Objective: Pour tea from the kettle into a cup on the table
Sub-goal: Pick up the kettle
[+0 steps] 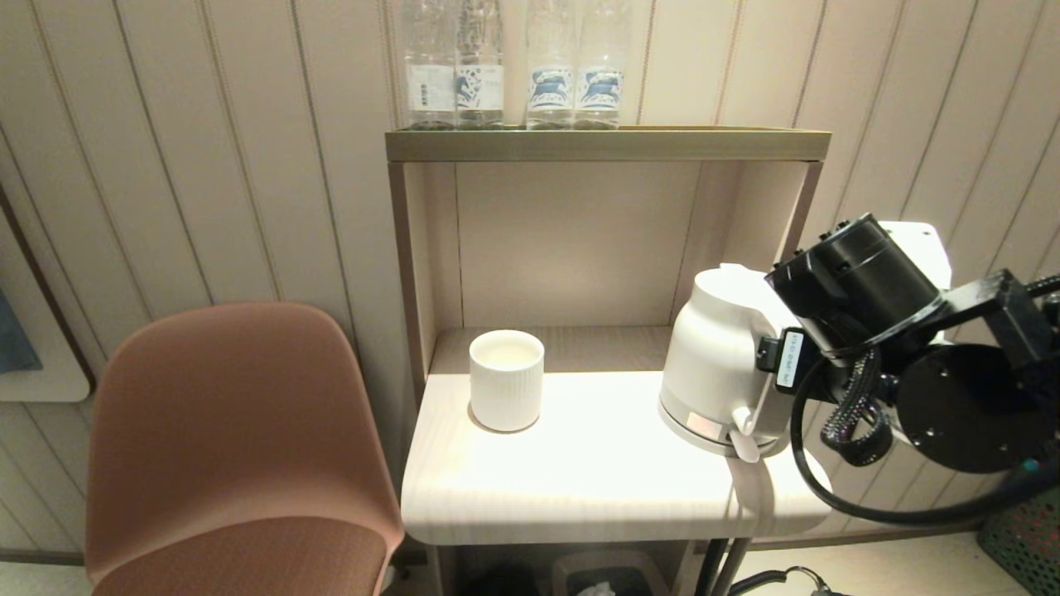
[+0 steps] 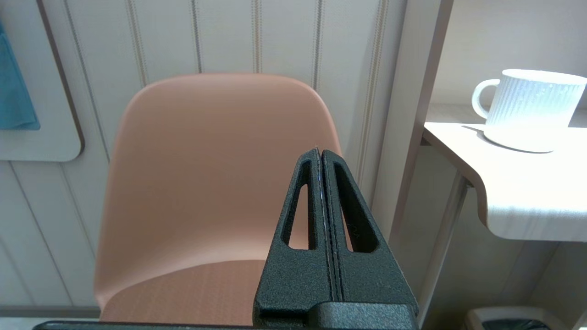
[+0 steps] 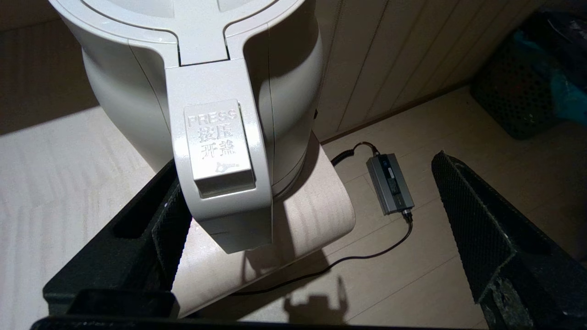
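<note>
Kettle point(image 1: 716, 364) upright at the bench's point(image 1: 580, 488) right end, well apart from the ribbed cup point(image 1: 506, 379); right pincer point(image 3: 302, 229) released, straddling its handle point(image 3: 220, 183); left pincer point(image 2: 322, 158) clenched empty before the chair point(image 2: 206, 183)

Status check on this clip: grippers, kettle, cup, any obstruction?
Right gripper open, straddling kettle handle, no grasp yet. Left gripper shut, parked by chair. Cup upright on table, path between clear.
</note>
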